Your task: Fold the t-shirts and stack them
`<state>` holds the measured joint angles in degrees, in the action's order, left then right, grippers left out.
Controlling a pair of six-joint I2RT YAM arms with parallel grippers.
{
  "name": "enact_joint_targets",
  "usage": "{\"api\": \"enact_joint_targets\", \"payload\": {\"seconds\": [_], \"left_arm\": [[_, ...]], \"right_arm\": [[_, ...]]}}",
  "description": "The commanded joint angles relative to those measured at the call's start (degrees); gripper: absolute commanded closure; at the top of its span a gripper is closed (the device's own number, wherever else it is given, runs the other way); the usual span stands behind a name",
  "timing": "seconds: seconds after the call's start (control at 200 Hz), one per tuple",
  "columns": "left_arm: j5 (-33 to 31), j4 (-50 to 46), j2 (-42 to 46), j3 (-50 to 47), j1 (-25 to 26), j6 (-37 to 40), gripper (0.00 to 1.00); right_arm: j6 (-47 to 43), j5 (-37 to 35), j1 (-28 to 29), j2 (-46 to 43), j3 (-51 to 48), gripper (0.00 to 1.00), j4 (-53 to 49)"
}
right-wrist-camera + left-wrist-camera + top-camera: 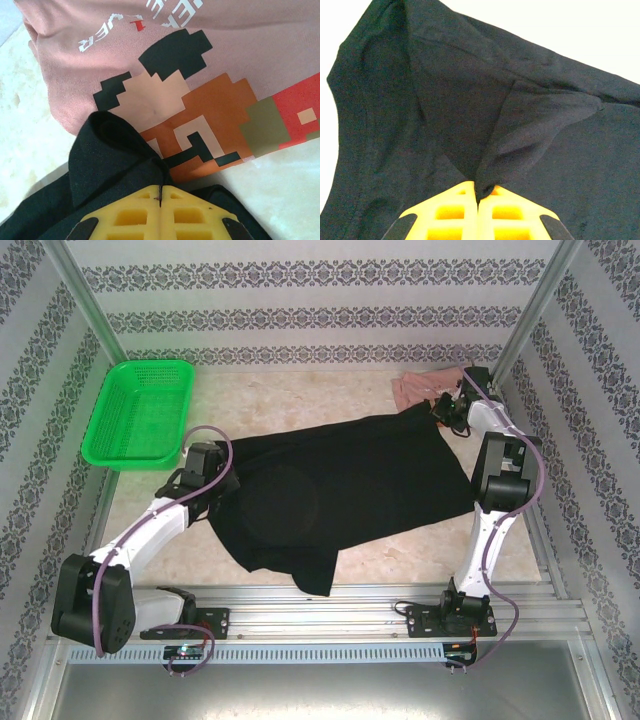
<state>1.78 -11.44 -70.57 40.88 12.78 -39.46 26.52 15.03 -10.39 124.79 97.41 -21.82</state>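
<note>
The left gripper (478,196) pinches the black tee (350,485) at its left edge; the right gripper (160,192) pinches, it seems, its far corner on the pink tee (235,55).

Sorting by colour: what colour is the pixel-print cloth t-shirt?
The t-shirt is pale pink; clearest in right wrist view.

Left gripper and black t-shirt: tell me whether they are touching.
Touching. The left wrist view shows the left gripper shut on a pinched fold of the black t-shirt, and the cloth rises in a ridge from its closed jaws.
</note>
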Motion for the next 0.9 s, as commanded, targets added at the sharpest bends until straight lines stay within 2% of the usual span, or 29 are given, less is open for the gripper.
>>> {"api": "enact_joint_targets", "payload": {"seconds": [0.0,0.205,0.894], "left_arm": [[-1.3,-2.47,0.54,-1.99,0.7,-1.37,1.0],[-2.04,-2.13,0.29,-5.05,1.12,-2.18,1.0],[-1.23,-0.69,-0.79,-6.39,1.18,-1.92,1.0]], "right_arm": [[-1.61,0.26,-0.64,0.35,0.24,1.0,-0.76],[-2.02,0.18,-0.7,0.83,-0.37,1.0,-1.05],[-2.82,-1.58,-0.77,-0.02,-3.13,1.0,-1.82]]}}
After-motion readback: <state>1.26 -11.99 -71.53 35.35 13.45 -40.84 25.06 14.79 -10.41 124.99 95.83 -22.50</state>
